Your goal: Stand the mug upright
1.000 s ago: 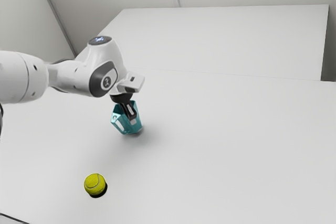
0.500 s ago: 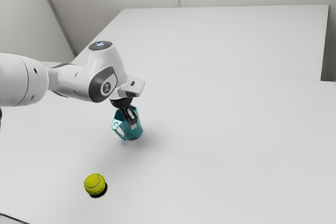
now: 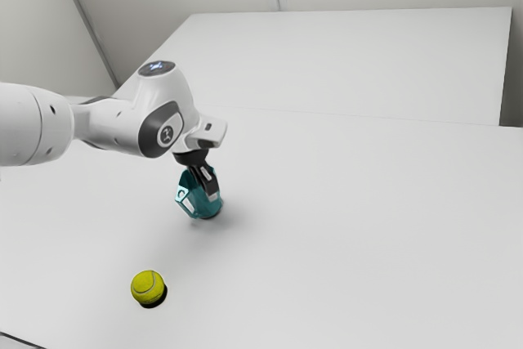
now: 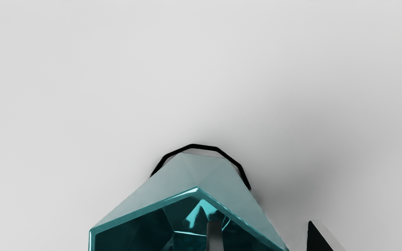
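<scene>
Gripper (image 3: 209,193) spread – 1 finger in mug (image 3: 201,206), other outside, wall btwn.

Spreads out as a smooth, plain, pale grey table (image 3: 343,226), crossed by a thin straight line toward the far side. Bears a yellow-green tennis ball (image 3: 148,286) near the exterior view's lower left, with a small black shadow right beside it. Has a teal mug (image 3: 202,208) farther back, mouth upward and base low at the surface, touching or just above, impossible to tell which. Darkens softly around that base, mostly toward the exterior view's right
</scene>
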Action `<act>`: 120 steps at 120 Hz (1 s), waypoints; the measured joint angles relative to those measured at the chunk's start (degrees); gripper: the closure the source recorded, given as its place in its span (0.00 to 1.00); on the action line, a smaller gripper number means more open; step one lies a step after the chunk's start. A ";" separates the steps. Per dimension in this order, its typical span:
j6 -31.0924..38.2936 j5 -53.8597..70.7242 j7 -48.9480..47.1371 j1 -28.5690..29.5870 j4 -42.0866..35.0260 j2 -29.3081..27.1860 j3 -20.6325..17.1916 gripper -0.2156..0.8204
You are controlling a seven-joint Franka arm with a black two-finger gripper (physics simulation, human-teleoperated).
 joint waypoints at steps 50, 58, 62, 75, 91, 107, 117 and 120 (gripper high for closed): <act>-3.68 -0.69 -1.86 -0.04 1.14 -5.11 -0.41 0.56; -4.70 -0.70 -2.26 -0.11 1.50 -6.46 -0.42 0.56; -5.48 -0.71 -2.45 -0.11 2.56 -6.82 -0.42 0.55; -8.96 -0.70 -2.94 0.27 10.18 -5.43 -0.49 0.47; -15.46 -2.82 -3.45 1.62 24.63 2.78 -0.45 0.35; -23.91 -4.84 -4.44 2.87 39.14 11.79 -0.48 0.28; -28.72 -5.16 -5.93 5.30 44.57 15.02 -2.55 0.26; -30.01 -5.29 -6.46 5.87 45.53 15.59 -2.97 0.25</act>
